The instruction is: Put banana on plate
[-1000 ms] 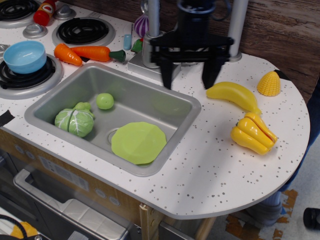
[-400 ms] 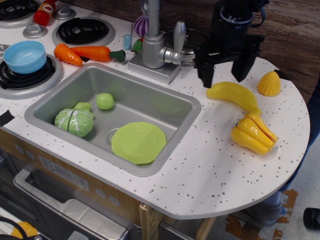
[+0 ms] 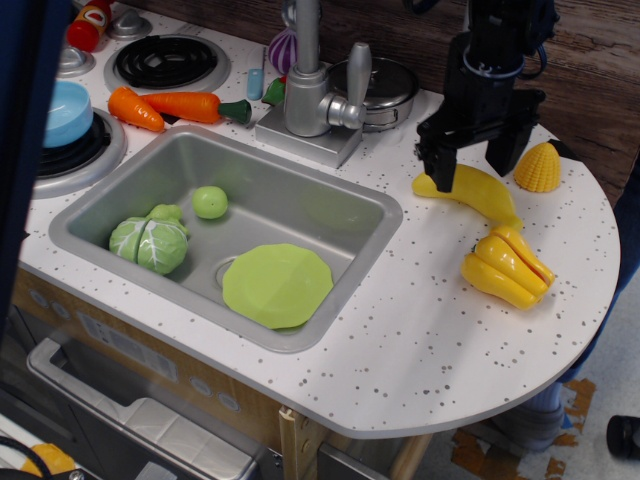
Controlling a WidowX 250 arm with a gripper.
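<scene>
Overhead, spread black jaws straddling smooth curved banana [image 3: 478, 192]

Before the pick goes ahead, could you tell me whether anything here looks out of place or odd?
A dark blue band covers the left edge, hiding part of the blue bowl. The plate lies tilted in the sink. The open pincer hangs over the banana.

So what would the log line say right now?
gripper: open, over banana | banana: on counter | plate: in sink
</scene>
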